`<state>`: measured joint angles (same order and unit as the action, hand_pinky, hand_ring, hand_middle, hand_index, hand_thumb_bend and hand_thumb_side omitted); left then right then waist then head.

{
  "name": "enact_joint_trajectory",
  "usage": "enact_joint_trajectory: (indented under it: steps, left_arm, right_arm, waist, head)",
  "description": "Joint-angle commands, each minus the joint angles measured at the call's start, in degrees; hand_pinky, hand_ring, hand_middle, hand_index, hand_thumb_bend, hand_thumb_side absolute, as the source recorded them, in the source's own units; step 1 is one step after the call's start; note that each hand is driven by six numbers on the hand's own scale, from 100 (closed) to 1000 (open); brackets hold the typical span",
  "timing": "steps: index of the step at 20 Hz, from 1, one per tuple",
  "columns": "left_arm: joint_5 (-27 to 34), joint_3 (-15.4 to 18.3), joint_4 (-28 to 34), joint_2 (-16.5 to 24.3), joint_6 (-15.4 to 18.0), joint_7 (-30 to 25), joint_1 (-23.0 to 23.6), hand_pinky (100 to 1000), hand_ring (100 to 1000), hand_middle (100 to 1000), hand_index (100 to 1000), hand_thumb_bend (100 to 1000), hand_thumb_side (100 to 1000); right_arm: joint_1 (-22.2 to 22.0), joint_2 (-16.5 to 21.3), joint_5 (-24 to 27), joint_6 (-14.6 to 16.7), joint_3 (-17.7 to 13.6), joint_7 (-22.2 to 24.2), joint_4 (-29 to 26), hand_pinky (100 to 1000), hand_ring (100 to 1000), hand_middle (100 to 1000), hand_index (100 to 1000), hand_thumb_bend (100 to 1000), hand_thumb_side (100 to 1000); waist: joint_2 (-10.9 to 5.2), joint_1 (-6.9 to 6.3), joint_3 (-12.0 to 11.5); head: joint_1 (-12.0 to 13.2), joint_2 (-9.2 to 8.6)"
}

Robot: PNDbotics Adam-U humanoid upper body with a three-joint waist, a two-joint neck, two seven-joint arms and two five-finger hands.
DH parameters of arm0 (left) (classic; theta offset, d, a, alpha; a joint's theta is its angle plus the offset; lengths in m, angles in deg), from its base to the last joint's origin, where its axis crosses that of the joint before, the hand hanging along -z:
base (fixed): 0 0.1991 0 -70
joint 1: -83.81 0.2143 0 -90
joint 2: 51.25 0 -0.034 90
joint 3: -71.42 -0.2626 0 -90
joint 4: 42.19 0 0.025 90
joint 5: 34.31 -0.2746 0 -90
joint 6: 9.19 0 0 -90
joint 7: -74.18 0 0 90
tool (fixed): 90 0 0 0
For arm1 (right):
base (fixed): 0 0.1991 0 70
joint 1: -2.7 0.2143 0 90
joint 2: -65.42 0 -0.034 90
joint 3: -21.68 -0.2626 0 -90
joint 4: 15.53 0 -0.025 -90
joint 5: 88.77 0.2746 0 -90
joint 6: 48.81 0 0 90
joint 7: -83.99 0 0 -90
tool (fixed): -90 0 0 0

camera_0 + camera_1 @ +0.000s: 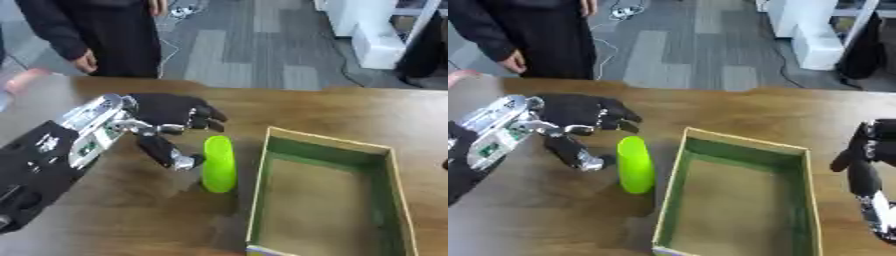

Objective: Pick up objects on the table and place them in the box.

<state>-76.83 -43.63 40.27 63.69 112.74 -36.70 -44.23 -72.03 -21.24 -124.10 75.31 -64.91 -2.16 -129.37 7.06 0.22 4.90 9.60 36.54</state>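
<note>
A bright green cylinder [219,164] stands upright on the wooden table, just left of the box. The box [378,150] is an open cardboard tray with green inner walls, and nothing shows inside it. My left hand [166,114] hovers just left of and above the cylinder, fingers held out nearly straight just behind its top and thumb [166,151] reaching down beside it, not closed on it. My right hand [870,150] is held still above the table at the right edge, fingers curled, right of the box.
The wooden table [332,110] runs to a far edge with grey carpet beyond. A person in dark clothes [105,35] stands at the far left edge. White furniture [385,30] stands at the back right.
</note>
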Motion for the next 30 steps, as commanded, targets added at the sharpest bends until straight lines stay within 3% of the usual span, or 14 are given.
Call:
enact_joint_trajectory:
  steps: [1,22,30]
  left_arm:
    - [1.4,0.8,0.2,1.0,0.1,-0.8,-1.3,1000,991,994,990,1000,1000]
    - [7.5,-1.9,2.2,1.6,0.9,-11.4,-1.9,1000,996,1000,995,1000,1000]
    - [2.7,-2.6,1.9,1.9,1.7,-14.2,-2.3,1000,1000,1000,1000,1000,1000]
  right_arm:
    - [1.0,1.2,0.6,0.0,-0.7,0.4,-0.8,168,252,331,452,100,1000]
    - [1.1,1.4,1.3,-0.2,-0.9,1.7,-0.8,177,265,344,457,100,1000]
    - [1.2,1.5,1.3,-0.2,-0.9,1.8,-0.8,189,278,356,458,100,1000]
  waist:
    - [-0.52,-0.10,0.2]
    - [-0.70,-0.31,0.3]
    - [-0.71,-0.37,0.4]
  head:
    - [0.3,-0.53]
    - [-0.3,-0.55]
    - [0.0,-0.30]
